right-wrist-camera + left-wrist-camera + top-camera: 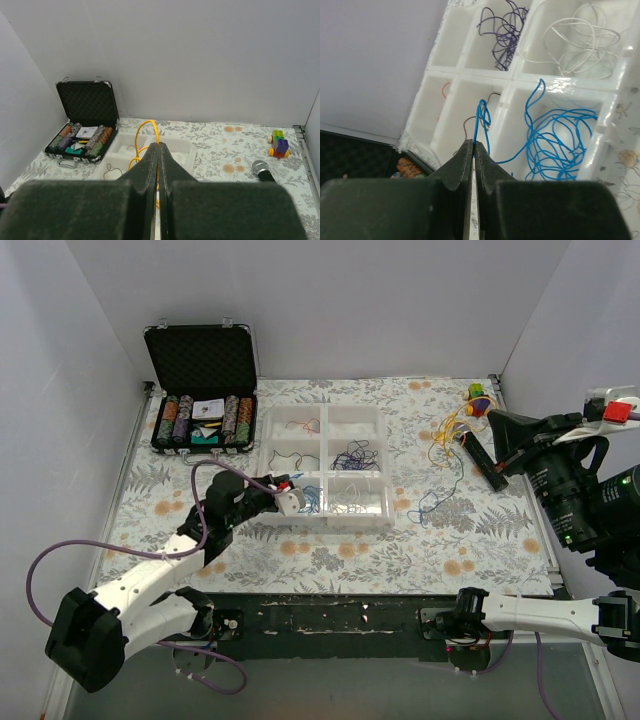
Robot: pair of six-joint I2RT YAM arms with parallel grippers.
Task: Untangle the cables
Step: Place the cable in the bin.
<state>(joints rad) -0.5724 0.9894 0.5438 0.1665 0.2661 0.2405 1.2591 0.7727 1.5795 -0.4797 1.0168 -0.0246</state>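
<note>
My left gripper (291, 499) (474, 145) is shut on a blue cable (481, 112) above the near-left part of the white compartment tray (320, 420). More blue cable (560, 145) lies coiled in one compartment. Purple cables (505, 30), white cables (580, 45) and a red strand (444, 89) lie in other compartments. My right gripper (492, 418) (158, 145) is raised high at the right and shut on a yellow cable (145, 125). Yellow and orange strands (447, 430) hang below it. A blue cable (440, 495) hangs from the yellow tangle.
An open black case of poker chips (200, 420) (85, 120) stands at the back left. A colourful toy (478, 398) (277, 142) and a microphone (482, 455) (262, 170) lie at the back right. White walls enclose the table.
</note>
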